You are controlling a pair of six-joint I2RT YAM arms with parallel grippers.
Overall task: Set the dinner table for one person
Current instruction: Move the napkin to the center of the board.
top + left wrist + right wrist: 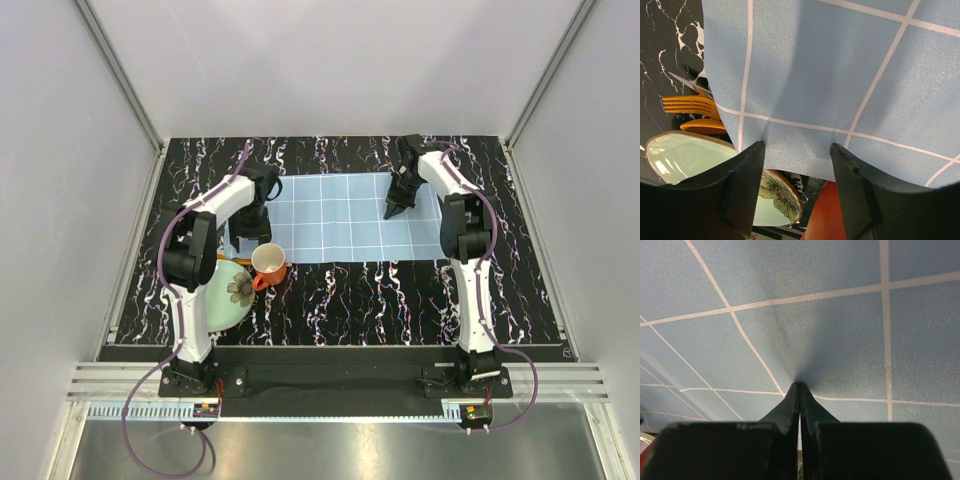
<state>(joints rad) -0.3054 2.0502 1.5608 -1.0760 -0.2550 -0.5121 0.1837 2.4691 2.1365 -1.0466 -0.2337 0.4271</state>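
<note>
As seen from above, the bench (360, 300) fills mid frame, glossy black w/ white veins, both arms reaching over it. Lower left: pale green plate (230, 312) w/ flower print, partly under the left arm. An orange cup (268, 263) sits at its upper right rim; touching or not, can't tell. Left wrist view shows an orange fork (687, 105) and a knife blade (685, 81) at frame left, right ends hidden behind the mat edge. The left hand (250, 232) is at the left edge of the light blue gridded placemat (340, 215), fingers spread, nothing clamped betw. them. The placemat lies upper centre. The right hand (392, 210) is on its right part, tips pressed together, pinching a pucker of fabric.
</note>
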